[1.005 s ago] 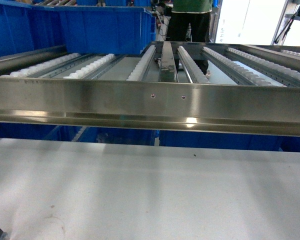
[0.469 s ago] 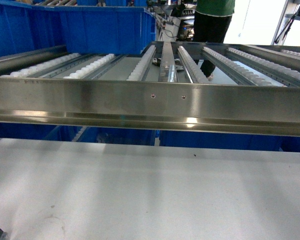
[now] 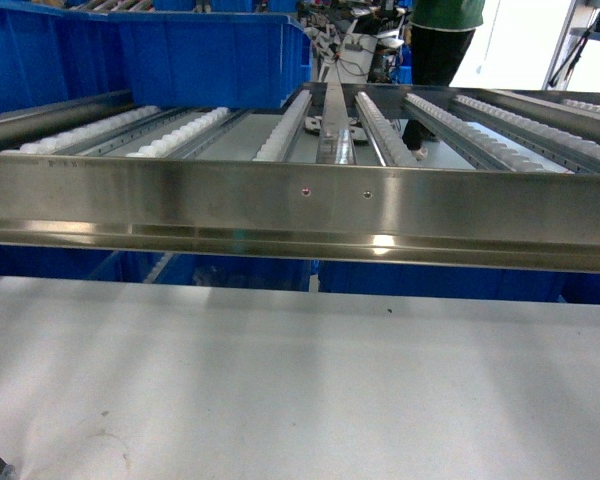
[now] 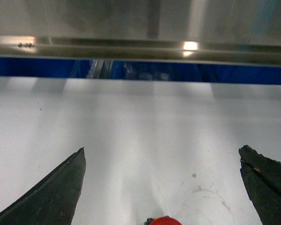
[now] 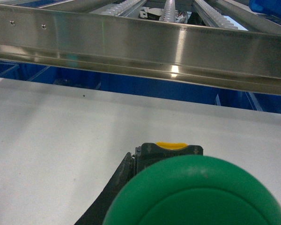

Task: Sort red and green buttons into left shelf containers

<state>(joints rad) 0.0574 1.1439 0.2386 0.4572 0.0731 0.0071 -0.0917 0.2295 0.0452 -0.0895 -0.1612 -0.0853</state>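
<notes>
A green button (image 5: 196,197) fills the bottom of the right wrist view, its dark body with a yellow tab (image 5: 171,146) pointing away. My right gripper (image 5: 171,161) is shut on it; one dark finger (image 5: 114,185) presses its left side and the other is hidden. In the left wrist view my left gripper (image 4: 161,152) stands open above the white table, fingers (image 4: 61,187) wide apart. A red button cap (image 4: 165,220) peeks in at the bottom edge between them, untouched. The large blue containers (image 3: 180,50) sit on the roller shelf at the far left.
A steel shelf rail (image 3: 300,205) runs across the whole front, with roller tracks (image 3: 380,125) behind it. More blue bins (image 3: 240,270) sit under the shelf. The white table (image 3: 300,380) lies below. A person (image 3: 440,40) stands behind the shelf.
The person behind the shelf has walked to the right. Shelf, bins and table look the same in the head view.
</notes>
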